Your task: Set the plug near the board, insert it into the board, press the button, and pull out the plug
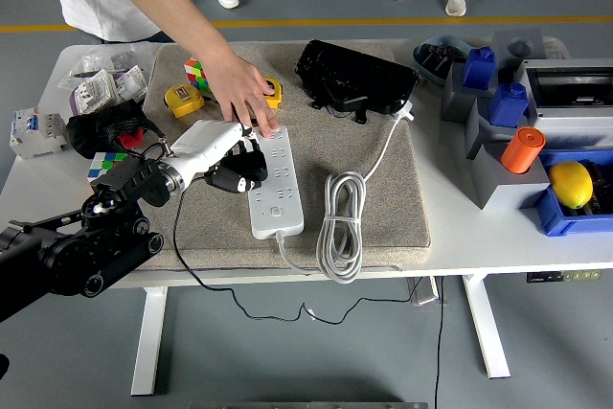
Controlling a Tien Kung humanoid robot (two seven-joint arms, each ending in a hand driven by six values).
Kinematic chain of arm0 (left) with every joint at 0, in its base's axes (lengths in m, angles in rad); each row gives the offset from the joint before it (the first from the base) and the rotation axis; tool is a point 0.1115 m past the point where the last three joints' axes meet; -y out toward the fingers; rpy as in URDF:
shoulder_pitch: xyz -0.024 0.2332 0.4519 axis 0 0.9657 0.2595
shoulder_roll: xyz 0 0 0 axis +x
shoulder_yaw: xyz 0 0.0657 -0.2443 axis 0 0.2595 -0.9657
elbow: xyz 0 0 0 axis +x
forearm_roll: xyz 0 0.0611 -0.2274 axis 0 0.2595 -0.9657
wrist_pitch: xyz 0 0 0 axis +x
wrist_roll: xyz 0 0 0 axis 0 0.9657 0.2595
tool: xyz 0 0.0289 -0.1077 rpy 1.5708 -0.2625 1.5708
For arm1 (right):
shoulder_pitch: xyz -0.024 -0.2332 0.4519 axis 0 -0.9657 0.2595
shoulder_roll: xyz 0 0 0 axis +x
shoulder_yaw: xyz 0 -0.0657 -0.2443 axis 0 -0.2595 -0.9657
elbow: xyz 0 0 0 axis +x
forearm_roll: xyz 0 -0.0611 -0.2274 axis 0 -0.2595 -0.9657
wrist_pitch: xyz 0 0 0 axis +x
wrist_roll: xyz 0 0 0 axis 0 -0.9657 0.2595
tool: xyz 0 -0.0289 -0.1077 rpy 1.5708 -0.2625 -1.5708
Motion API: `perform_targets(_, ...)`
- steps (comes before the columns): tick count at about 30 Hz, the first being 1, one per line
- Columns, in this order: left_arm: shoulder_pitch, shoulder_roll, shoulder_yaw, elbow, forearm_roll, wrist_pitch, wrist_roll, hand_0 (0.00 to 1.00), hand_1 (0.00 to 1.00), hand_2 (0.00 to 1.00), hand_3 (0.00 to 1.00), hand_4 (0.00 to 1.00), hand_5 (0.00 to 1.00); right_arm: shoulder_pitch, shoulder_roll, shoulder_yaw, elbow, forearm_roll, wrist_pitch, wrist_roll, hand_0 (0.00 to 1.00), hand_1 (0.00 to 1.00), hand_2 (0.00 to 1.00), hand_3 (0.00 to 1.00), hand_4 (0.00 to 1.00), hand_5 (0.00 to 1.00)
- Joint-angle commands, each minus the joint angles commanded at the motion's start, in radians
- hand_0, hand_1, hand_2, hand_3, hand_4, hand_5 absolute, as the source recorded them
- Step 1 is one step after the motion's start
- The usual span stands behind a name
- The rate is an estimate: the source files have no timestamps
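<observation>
The robot's black left arm point(72, 256) comes in from the lower left corner and angles up and to the right over the table. Its white-cased wrist leads into the left hand point(235, 168), whose dark fingers point(251, 171) are curled around a small black plug point(230, 180). The right arm is out of view. From the far side, a person's bare forearm reaches down and their hand point(241, 93) is arched, palm down, fingertips pressing on the power strip, just above the robot's hand.

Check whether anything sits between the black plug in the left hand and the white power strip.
Nothing visible does. The left hand holds the black plug right beside the power strip, at its left edge. A person's hand presses on the strip's far end, clear of the nearer sockets.
</observation>
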Motion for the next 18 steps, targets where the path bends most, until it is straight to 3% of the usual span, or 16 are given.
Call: perform_targets(18, -0.002, 0.016, -0.027, -0.017, -0.111, 0.002, -0.05, 0.237, 0.308, 0.32, 0.501, 0.831, 0.09, 0.0, 0.003, 0.004, 0.0, -0.002, -0.002, 0.003, 0.709, 0.714, 0.698, 0.596, 0.998, 0.594)
